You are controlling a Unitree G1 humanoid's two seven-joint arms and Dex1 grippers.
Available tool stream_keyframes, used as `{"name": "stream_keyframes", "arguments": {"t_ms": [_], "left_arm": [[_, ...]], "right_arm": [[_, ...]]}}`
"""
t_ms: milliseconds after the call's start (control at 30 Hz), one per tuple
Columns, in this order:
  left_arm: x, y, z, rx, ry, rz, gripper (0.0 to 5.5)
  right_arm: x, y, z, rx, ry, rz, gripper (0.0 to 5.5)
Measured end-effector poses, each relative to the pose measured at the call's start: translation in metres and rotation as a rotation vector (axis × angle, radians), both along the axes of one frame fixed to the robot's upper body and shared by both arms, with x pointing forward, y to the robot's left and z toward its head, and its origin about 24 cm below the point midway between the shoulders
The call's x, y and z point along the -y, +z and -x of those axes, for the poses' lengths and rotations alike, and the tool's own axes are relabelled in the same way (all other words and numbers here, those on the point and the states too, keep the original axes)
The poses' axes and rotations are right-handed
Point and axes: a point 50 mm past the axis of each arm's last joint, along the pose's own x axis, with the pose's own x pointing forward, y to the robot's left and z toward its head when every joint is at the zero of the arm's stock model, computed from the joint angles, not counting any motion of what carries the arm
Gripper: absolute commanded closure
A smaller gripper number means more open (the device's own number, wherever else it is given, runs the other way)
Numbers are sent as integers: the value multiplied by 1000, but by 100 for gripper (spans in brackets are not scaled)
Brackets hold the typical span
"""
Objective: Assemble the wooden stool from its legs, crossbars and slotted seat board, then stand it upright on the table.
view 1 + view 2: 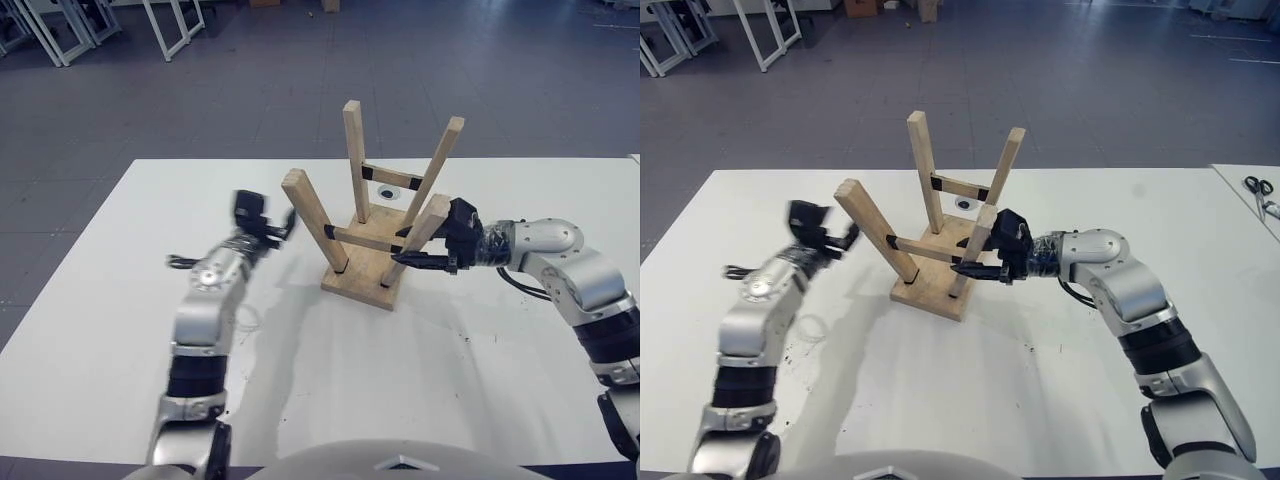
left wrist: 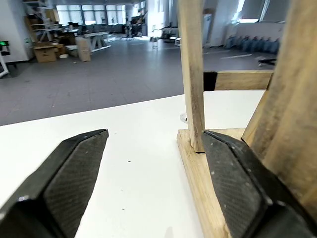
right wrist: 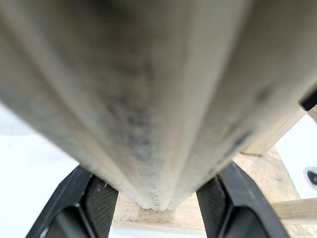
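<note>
Hovering wide open, the left tool sits just left of the near-left leg. The stool rests upside down, seat on the tabletop, well apart from every edge. The right tool clasps the near-right leg.

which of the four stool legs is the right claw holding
The near leg on the robot's right: it sits between the right claw's fingers, well above the seat board. The other three stand free.
</note>
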Motion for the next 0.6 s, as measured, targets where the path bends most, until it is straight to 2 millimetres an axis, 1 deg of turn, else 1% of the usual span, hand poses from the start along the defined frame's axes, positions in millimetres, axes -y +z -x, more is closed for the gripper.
{"name": "stream_keyframes", "arguments": {"t_ms": [67,133,233,333,400,533,600], "left_arm": [[4,-6,15,-12,-34,-12,198],[3,-14,25,-44,-85,-46,198],[-2,-21,32,-69,-181,-127,198],[-10,-26,34,-75,-253,-201,198],[-9,-29,35,-83,-295,-207,198],[-10,-32,37,-88,-309,-216,198],[-11,-33,38,-90,-296,-232,198]], "right_arm": [[6,0,3,-12,20,11,348],[8,0,4,-10,26,11,348],[8,0,4,-6,27,7,348],[7,-6,1,15,39,-21,348],[-3,-11,-3,43,57,-44,348],[-28,-15,-13,89,92,-68,348],[-32,-16,-14,96,99,-66,348]]}}
